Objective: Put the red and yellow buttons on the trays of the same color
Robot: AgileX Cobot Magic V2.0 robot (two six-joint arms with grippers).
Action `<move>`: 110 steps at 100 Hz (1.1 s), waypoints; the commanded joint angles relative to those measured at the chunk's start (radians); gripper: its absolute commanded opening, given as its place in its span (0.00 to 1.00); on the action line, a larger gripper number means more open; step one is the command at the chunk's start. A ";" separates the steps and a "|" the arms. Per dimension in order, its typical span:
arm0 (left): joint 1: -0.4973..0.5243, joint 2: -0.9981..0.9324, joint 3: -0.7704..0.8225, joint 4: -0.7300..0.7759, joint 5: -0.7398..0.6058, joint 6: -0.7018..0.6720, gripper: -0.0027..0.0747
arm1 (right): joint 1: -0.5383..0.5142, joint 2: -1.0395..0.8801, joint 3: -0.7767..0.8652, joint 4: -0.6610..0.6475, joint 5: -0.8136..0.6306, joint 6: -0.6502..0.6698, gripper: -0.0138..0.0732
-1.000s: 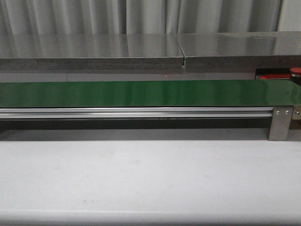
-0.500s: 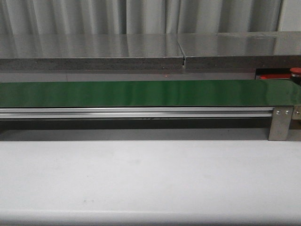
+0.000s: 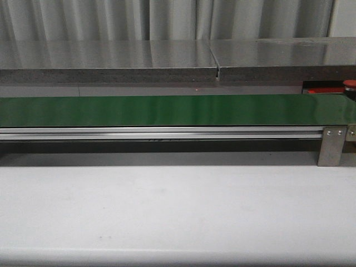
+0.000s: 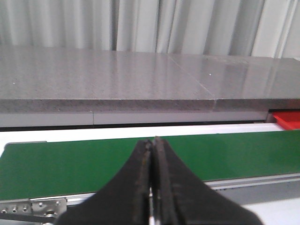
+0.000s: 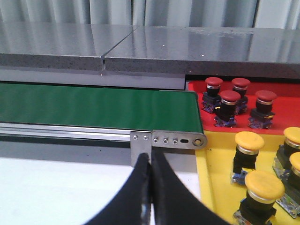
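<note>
Background: pale corrugated wall panels (image 3: 167,16) behind a long grey speckled ledge (image 3: 111,58), which has a seam near its middle.
Surface: a plain white worktop (image 3: 178,211) in front, with a green conveyor belt (image 3: 167,110) running across it on an aluminium rail (image 3: 161,132).
Left gripper (image 4: 151,145): black fingers pressed together with nothing between them, poised above the belt's near edge.
Right gripper (image 5: 150,159): fingers likewise closed tight and empty, their tips just in front of the grey metal bracket (image 5: 140,143) at the belt's right end.
Bracket detail: a row of screws along the end plate (image 5: 176,140), just beside the yellow tray.
Yellow tray (image 5: 213,183): lies past the belt's right end, nearest the worktop's front; it holds yellow buttons (image 5: 264,187), four of them visible, some cut off by the frame edge.
Red tray (image 5: 197,86): sits behind the yellow tray, touching it, against the ledge; it carries four red buttons (image 5: 229,101) standing upright on dark bases.
Front view: only a strip of the red tray and one red cap show at the far right edge.
Belt: bare green along all of its visible length.
</note>
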 commanded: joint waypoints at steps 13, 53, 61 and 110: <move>-0.007 0.007 0.009 0.032 -0.149 -0.008 0.01 | 0.004 -0.020 -0.018 -0.007 -0.081 0.001 0.02; -0.003 -0.078 0.124 0.396 -0.197 -0.343 0.01 | 0.004 -0.020 -0.018 -0.007 -0.079 0.001 0.02; 0.003 -0.123 0.165 0.543 -0.197 -0.499 0.01 | 0.004 -0.020 -0.018 -0.007 -0.079 0.001 0.02; 0.014 -0.349 0.394 0.678 -0.277 -0.615 0.01 | 0.004 -0.020 -0.018 -0.007 -0.079 0.001 0.02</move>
